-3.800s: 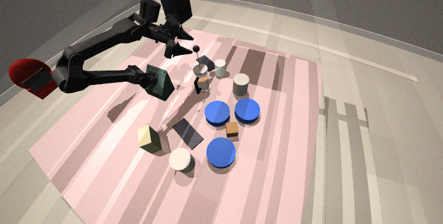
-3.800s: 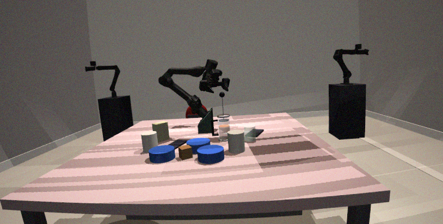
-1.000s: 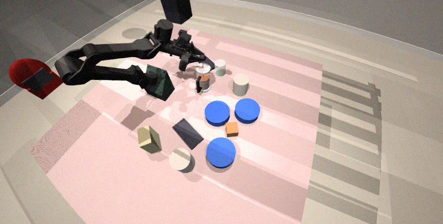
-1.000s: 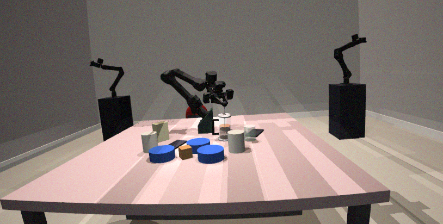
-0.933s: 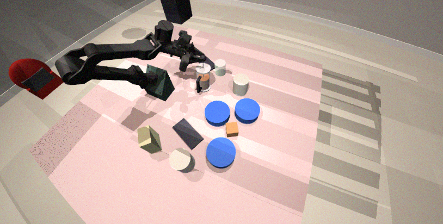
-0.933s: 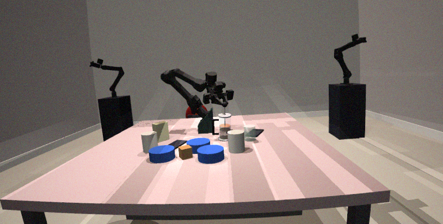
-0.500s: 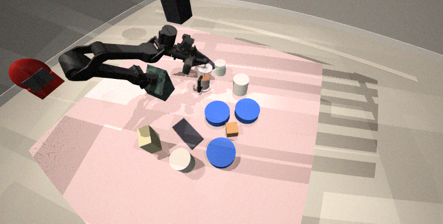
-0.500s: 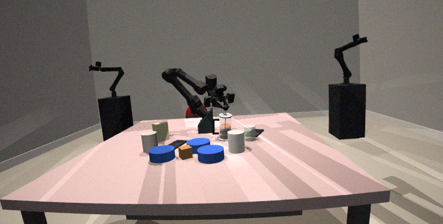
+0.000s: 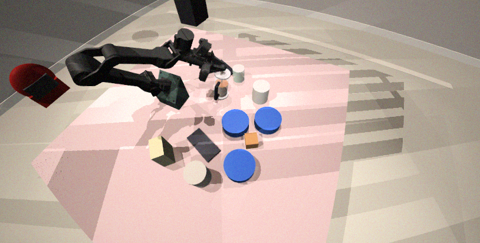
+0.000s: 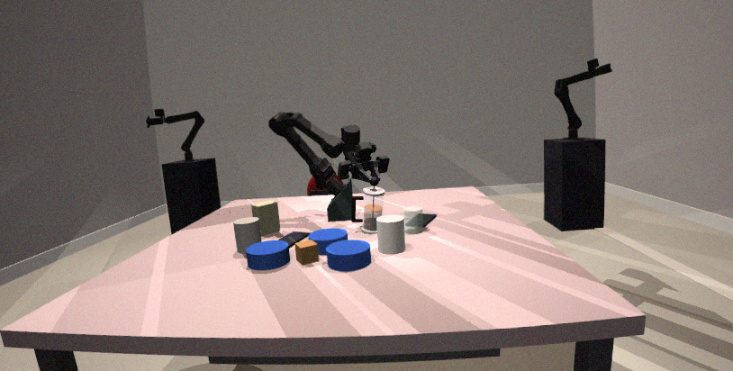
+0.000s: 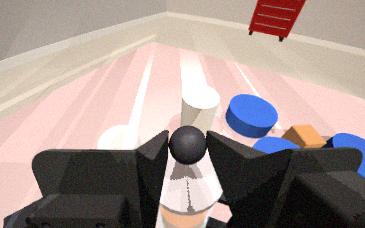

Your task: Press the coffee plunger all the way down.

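Observation:
The coffee press [image 9: 222,88] [image 10: 373,213] [image 11: 184,218] stands upright on the pink table, a clear cylinder with a white lid, a black side handle and an orange-brown band inside. My gripper [image 9: 224,69] [image 10: 375,181] [image 11: 187,135] is right above the lid, shut on the round black plunger knob [image 11: 188,151]. In the exterior view a short piece of rod shows between knob and lid. The fingers mostly hide the knob in the top view.
A pale cylinder [image 9: 238,73] [image 10: 412,220] and a white cylinder [image 9: 260,92] [image 10: 390,235] [image 11: 200,106] stand near the press. Blue discs [image 9: 235,121] [image 10: 348,255], an orange block [image 9: 250,140] [image 11: 304,136], a yellowish block [image 9: 161,150] and a dark slab [image 9: 203,144] lie farther off.

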Motion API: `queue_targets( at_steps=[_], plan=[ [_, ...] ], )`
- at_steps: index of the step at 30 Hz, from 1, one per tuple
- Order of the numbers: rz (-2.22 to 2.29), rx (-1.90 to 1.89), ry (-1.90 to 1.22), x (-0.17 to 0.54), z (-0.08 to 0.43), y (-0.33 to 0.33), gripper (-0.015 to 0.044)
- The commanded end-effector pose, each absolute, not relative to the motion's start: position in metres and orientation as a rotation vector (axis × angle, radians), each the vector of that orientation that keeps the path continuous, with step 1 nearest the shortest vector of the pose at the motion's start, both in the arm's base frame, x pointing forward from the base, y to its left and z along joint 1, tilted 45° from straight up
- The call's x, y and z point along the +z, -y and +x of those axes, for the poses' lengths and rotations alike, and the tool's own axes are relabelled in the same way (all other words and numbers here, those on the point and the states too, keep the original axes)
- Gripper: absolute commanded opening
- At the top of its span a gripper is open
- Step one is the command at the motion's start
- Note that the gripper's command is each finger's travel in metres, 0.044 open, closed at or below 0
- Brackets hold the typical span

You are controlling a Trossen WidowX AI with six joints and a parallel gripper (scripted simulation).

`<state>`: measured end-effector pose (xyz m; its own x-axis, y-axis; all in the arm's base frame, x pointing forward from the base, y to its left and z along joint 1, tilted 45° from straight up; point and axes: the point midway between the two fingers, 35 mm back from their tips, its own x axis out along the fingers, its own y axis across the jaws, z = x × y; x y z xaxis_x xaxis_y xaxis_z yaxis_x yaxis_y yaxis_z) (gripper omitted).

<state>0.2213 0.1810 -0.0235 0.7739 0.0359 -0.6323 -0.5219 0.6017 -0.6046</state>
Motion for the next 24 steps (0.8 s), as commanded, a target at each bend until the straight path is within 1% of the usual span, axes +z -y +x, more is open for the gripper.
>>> queue_targets(
  at_steps=[1, 24],
  plan=[
    [-0.899, 0.34, -0.635, -0.0283, 0.2214, -0.1762, 0.0125],
    [-0.884, 0.347, -0.621, -0.0257, 0.2225, -0.182, 0.0125]
  ],
)
